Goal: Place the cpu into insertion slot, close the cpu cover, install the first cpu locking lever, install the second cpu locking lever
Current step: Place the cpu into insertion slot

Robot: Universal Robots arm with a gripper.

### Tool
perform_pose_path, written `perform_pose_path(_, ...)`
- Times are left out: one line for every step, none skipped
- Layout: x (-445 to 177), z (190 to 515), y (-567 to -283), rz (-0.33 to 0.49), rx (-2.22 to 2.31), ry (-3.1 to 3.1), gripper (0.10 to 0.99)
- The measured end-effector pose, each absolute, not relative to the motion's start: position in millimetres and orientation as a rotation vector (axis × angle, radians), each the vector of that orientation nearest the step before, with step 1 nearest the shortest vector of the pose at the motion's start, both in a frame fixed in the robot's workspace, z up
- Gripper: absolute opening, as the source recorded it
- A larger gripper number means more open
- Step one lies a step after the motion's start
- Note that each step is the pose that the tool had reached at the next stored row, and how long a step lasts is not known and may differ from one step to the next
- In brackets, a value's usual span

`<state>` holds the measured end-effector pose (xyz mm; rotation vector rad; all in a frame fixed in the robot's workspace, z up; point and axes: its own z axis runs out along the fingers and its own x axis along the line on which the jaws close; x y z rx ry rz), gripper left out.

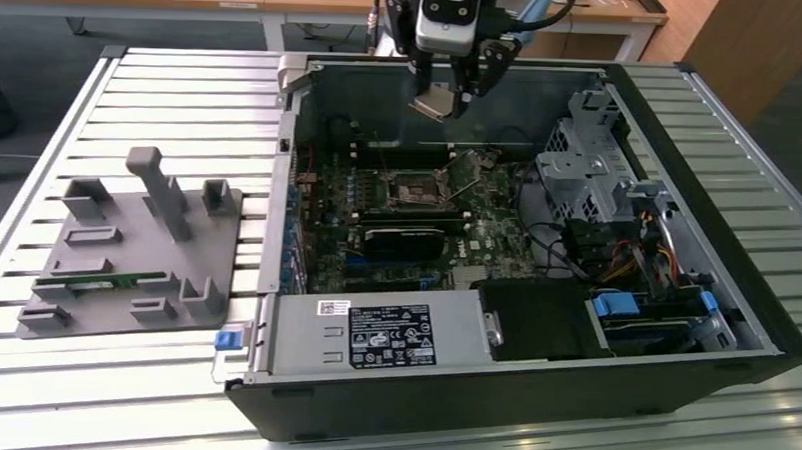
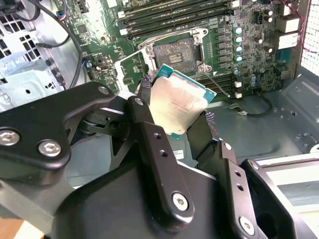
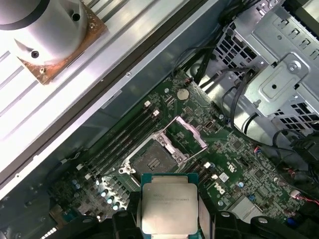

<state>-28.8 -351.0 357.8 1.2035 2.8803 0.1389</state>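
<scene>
Currently on the placement step, with the cpu carried and not yet seated. Across the exterior view from its left: a grey moulded fixture block (image 1: 127, 245) sits on the slatted counter (image 1: 179, 87), well apart from the work. Next is the open computer case (image 1: 502, 409), lying on its side with the green motherboard (image 1: 327, 247) facing up, and a metal drive cage (image 1: 590, 172) is toward that view's right. The gripper (image 1: 449, 85) hangs over the far side of the case, its fingers (image 2: 149, 134) clamped on two opposite edges of the cpu (image 2: 177, 102). The chip's metal top faces the wrist cameras, and it sits tilted, clear of the board. The insertion slot (image 3: 154, 157) is bare, with a dark centre. The cpu cover (image 3: 185, 133) stands flipped open just beside it, and a thin lever rod (image 2: 215, 82) lies off to one side. Judgement: the chip should be level before it descends. Its corners should be squared to the slot rim, and its orientation checked against the slot keying, which I cannot make out here. It should come straight down with no sideways slide, since the contacts look delicate. Approach should stay away from the raised cover and the rod. The edge grip leaves little margin, so slow travel and release only once the chip rests flat.
</scene>
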Motion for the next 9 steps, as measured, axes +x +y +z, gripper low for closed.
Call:
perform_pose_path(-28.8,357.8,-351.0,0.139,1.214,2.875,0.541)
perform_pose_path(-28.8,357.7,-351.0,0.139,1.225,2.871,0.541)
perform_pose_path(-28.8,357.8,-351.0,0.138,1.235,2.866,0.541)
perform_pose_path(-28.8,357.7,-351.0,0.138,1.246,2.861,0.541)
perform_pose_path(-28.8,357.7,-351.0,0.138,1.257,2.855,0.541)
perform_pose_path(-28.8,357.7,-351.0,0.137,1.268,2.850,0.541)
perform_pose_path(-28.8,357.7,-351.0,0.137,1.279,2.845,0.541)
perform_pose_path(-28.8,357.7,-351.0,0.137,1.289,2.840,0.541)
perform_pose_path(-28.8,357.7,-351.0,0.137,1.299,2.835,0.541)
